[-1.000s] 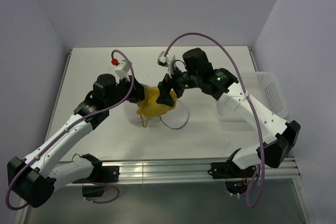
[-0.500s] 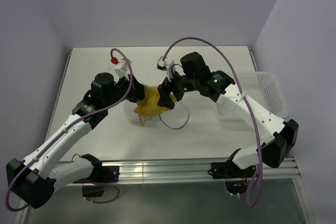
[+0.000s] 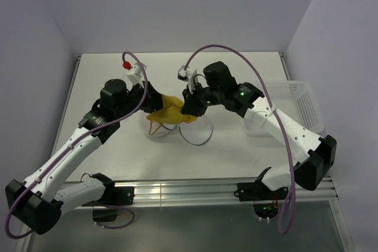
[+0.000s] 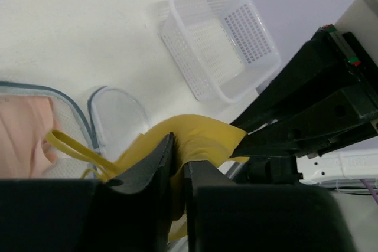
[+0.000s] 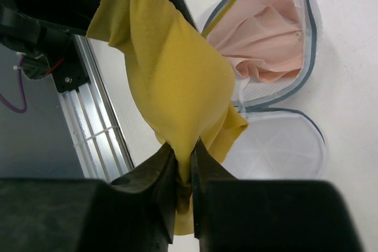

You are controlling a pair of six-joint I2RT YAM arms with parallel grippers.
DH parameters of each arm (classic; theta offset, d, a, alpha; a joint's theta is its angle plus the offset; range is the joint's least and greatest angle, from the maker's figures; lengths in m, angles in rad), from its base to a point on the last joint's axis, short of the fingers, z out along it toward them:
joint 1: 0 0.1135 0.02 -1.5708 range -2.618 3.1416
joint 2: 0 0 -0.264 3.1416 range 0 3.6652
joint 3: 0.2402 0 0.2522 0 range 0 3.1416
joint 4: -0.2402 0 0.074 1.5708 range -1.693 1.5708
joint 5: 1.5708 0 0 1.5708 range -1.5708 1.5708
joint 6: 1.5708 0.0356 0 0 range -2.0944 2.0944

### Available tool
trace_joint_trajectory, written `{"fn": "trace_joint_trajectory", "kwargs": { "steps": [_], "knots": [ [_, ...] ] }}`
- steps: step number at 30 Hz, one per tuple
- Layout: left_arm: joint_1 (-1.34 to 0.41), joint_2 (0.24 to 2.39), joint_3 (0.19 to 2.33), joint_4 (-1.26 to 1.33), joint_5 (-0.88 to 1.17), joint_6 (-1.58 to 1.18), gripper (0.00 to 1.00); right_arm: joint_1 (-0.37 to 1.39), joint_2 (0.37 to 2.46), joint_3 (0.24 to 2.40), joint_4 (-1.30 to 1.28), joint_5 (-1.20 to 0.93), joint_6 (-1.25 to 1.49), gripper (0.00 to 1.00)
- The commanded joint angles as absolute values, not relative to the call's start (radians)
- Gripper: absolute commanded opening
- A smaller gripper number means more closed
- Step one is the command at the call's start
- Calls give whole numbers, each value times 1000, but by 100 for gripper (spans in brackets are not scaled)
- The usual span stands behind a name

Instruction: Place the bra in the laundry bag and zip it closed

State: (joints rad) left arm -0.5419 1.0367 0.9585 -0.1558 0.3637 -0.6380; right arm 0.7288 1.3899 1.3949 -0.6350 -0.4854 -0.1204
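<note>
Hanging over the open laundry bag, bra edges clamped in left pincer and right pincer.

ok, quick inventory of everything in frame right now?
yellow bra: 1, yellow, held up between both grippers over the laundry bag
laundry bag: 1, translucent white mesh with dark zip rim, open on the table, lid flat beside the base
pink garment: 1, pale pink, inside the bag's base
basket: 1, white plastic lattice, right edge of the table
table: 1, white
cables: 2, purple, one looping over each arm
arms: 2, white and black, bases at the near edge
left gripper: 1, black, shut on one end of the bra
right gripper: 1, black, shut on the other end
</note>
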Motion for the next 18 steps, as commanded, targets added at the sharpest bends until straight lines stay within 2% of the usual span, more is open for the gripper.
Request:
{"fn": "trace_joint_trajectory", "kwargs": {
  "steps": [1,2,4,5,8,10,13,18],
  "knots": [
    [-535,1005,1043,-159,295,-609,18,735,1328,1378,-577,-462,-94,13],
    [-535,1000,1055,-175,269,-589,35,733,1321,1370,-566,-457,-83,8],
    [-535,996,1097,-224,179,-566,52,724,1296,1359,-537,-456,-54,4],
    [-535,986,1112,-242,145,-557,65,723,1286,1348,-528,-451,-43,0],
    [-534,960,1153,-310,6,-540,75,706,1243,1307,-474,-463,-3,0],
    [-532,945,1154,-353,-123,-532,76,700,1217,1287,-420,-477,58,0],
    [-517,942,1121,-385,-190,-555,74,687,1215,1266,-354,-486,121,0],
    [-474,960,994,-377,-166,-632,61,652,1239,1241,-244,-459,240,0]
  ]
}}
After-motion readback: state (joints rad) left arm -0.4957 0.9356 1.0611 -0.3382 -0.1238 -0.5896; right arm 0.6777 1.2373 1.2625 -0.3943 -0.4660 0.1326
